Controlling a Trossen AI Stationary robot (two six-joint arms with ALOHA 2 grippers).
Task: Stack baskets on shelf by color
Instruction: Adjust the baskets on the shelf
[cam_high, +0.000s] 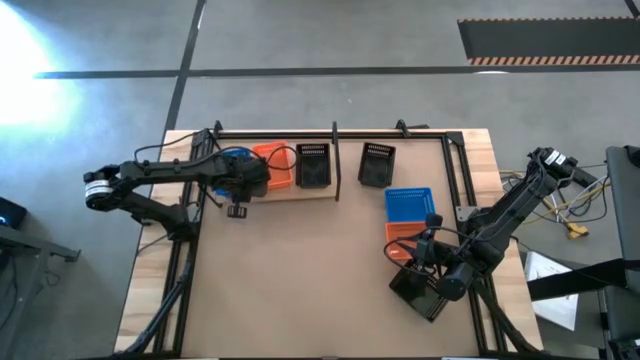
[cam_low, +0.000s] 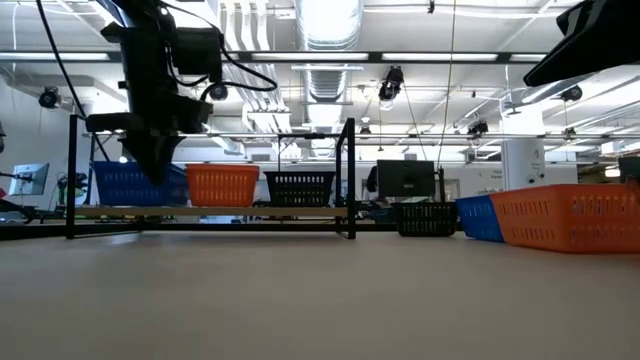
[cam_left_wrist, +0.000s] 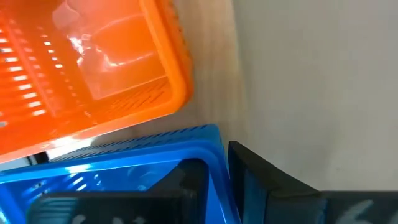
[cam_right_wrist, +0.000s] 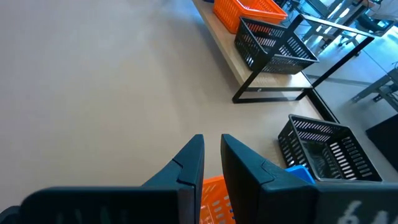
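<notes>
The shelf (cam_high: 305, 193) stands at the table's far left and carries a blue basket (cam_high: 235, 155), an orange basket (cam_high: 272, 162) and a black basket (cam_high: 313, 165) side by side. My left gripper (cam_high: 243, 176) points down over the blue basket (cam_low: 125, 184) and is shut on its wall. My right gripper (cam_high: 428, 240), shut with nothing between the fingers, hovers above an orange basket (cam_high: 402, 236) on the table's right. A blue basket (cam_high: 408, 203) and a black basket (cam_high: 376, 164) lie flat on the table beyond it. My left gripper (cam_left_wrist: 217, 180) has the blue basket's side wall near a corner (cam_left_wrist: 214, 146), one finger inside the basket and the other finger (cam_left_wrist: 264, 183) outside. It comes from above, pointing down. The basket sits level with its bottom on the shelf board (cam_low: 220, 211).
Black rods (cam_high: 335, 160) frame the shelf, and one upright stands between the shelf and the loose black basket. Another dark, basket-like shape (cam_high: 420, 292) lies under the right arm near the right edge. Bare tabletop spreads across the middle and near side.
</notes>
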